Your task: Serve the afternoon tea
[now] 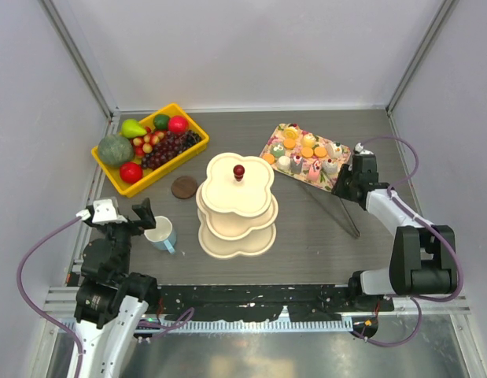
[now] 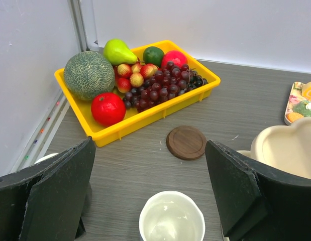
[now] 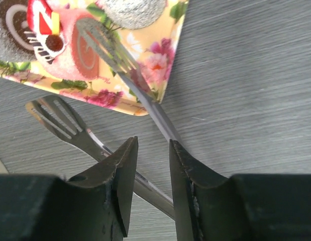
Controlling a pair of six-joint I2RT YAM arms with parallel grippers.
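Note:
The cream three-tier stand (image 1: 237, 206) with its red knob (image 1: 239, 170) rises at the table's middle. Left of it stands a pale blue mug (image 1: 160, 233). My left gripper (image 1: 145, 214) hangs just left of the mug, open wide; in the left wrist view the mug (image 2: 171, 221) sits below the gripper (image 2: 150, 150). Pastries and orange biscuits (image 1: 304, 150) fill the floral tray (image 1: 331, 186). My right gripper (image 3: 154, 143) hovers over metal tongs (image 3: 140, 90) by the tray's corner. Its jaws stand narrowly apart, and the tong arms pass under them.
A yellow bin (image 1: 117, 185) of fruit sits at the back left. A round dark wooden coaster (image 1: 184, 187) lies between the bin and the stand. The tongs (image 1: 337, 209) stretch toward the near right. Enclosure walls close in on both sides.

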